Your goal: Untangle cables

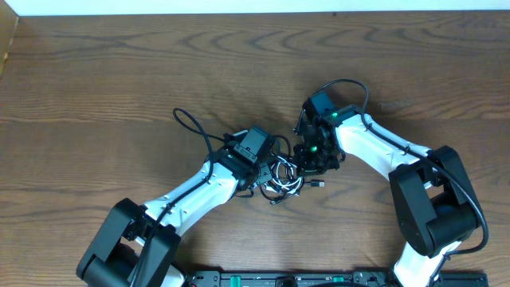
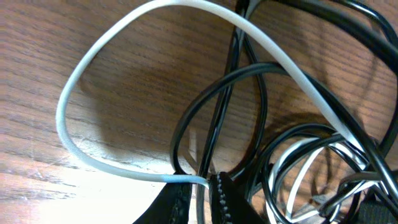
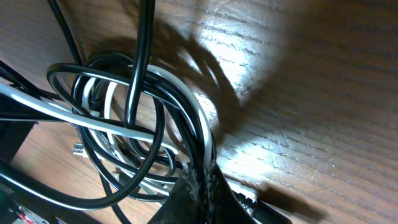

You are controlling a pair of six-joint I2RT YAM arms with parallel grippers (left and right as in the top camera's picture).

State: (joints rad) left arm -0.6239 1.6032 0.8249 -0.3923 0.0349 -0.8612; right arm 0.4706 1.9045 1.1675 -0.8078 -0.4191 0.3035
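The cables [image 1: 284, 177] are a small tangle of thin black and white loops on the wooden table between my two grippers. In the left wrist view a white cord [image 2: 81, 74] makes a wide loop over black loops [image 2: 217, 99]. My left gripper [image 2: 202, 190] is part open around the white cord and a black strand at the tangle's left side [image 1: 264, 173]. In the right wrist view the coil [image 3: 118, 118] lies left of my right gripper [image 3: 202, 183], which is shut on a bundle of black and white strands at the tangle's right side [image 1: 306, 165]. A small plug end [image 1: 318, 184] sticks out at the right.
Thicker black arm cables loop over the table behind each wrist, one at the left [image 1: 188, 121] and one at the right [image 1: 344, 83]. The wooden table [image 1: 96, 80] extends around. A white wall edge [image 1: 239, 6] runs along the back.
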